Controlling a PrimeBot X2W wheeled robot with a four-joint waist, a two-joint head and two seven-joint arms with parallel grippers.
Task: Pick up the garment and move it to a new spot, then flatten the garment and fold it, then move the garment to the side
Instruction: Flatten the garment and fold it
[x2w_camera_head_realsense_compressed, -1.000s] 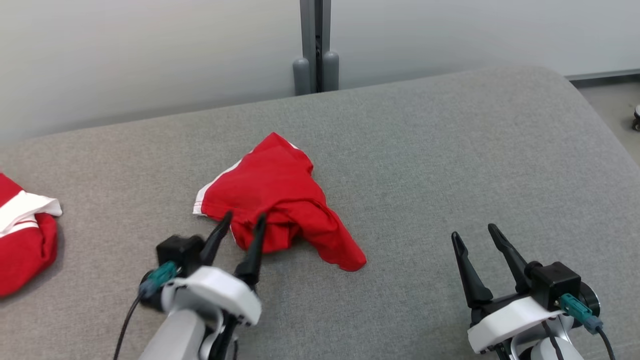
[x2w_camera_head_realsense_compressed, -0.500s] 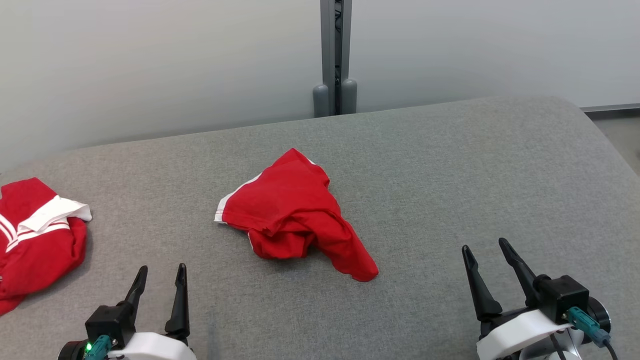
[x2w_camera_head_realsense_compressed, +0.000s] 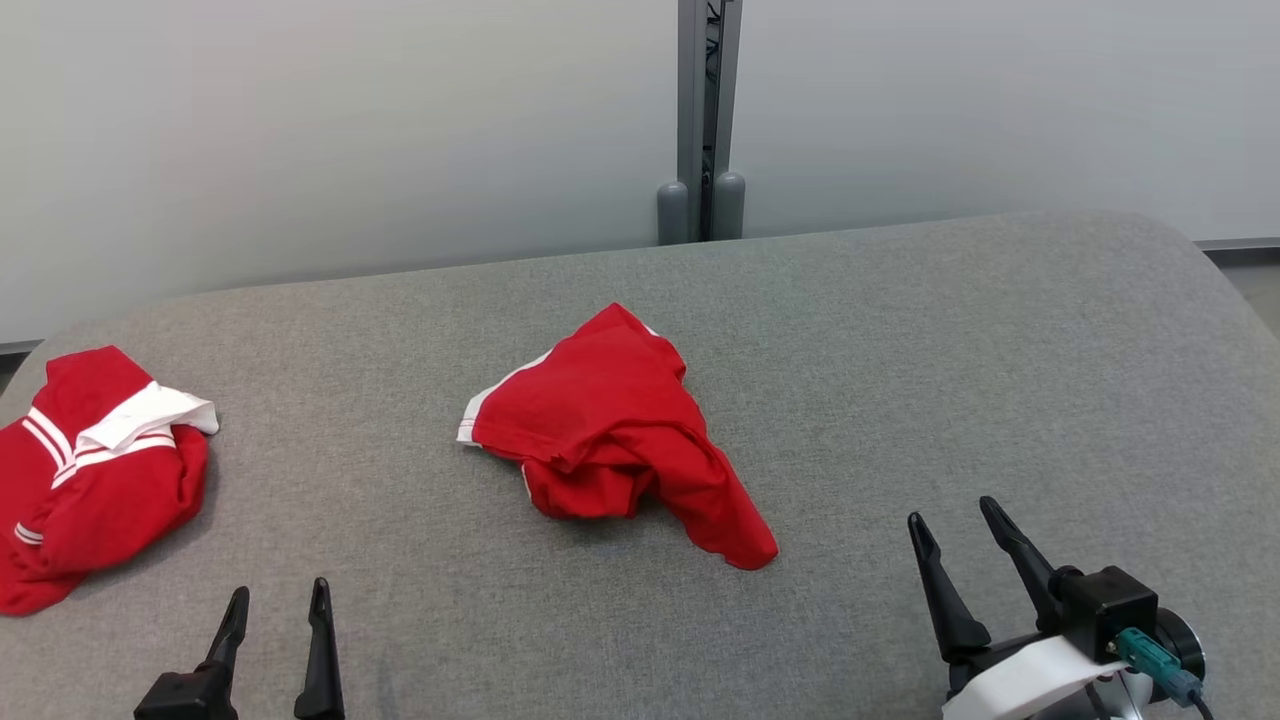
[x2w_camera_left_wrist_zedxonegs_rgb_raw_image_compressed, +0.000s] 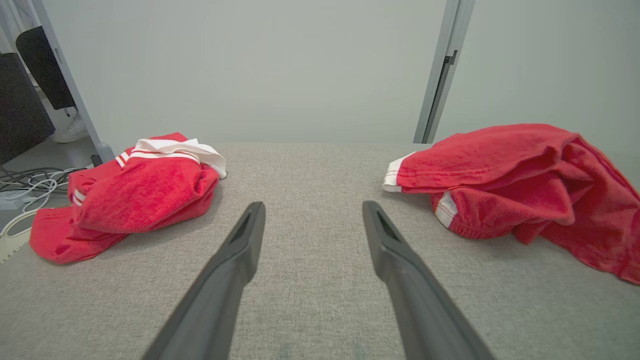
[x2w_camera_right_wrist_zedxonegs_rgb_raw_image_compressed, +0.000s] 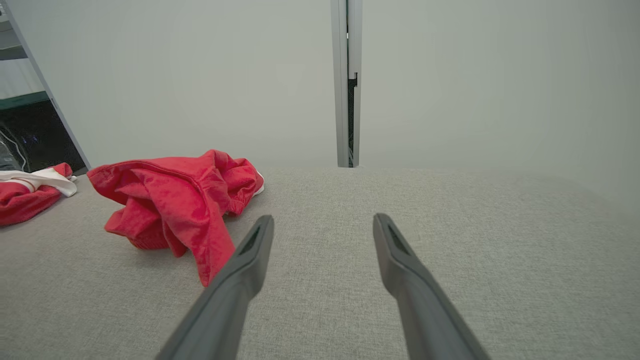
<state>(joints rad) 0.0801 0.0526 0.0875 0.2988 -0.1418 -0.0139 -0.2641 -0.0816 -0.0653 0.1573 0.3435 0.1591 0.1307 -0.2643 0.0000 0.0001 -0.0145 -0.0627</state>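
Crumpled red garment (x2w_camera_head_realsense_compressed: 615, 430) lies mid table (x2w_camera_head_realsense_compressed: 950, 350). Nearside, left gripper (x2w_camera_head_realsense_compressed: 280, 587) & right gripper (x2w_camera_head_realsense_compressed: 951, 510) sit open & empty, prob. ready to grab.

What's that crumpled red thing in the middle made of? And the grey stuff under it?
The red garment looks like soft knitted cloth, maybe cotton: matte, it slumps into folds and wrinkles, with white trim at a hem. The grey surface looks like woven upholstery fabric: matte, with a fine speckled weave and a rounded, padded-looking edge. Exact fibres can't be told.
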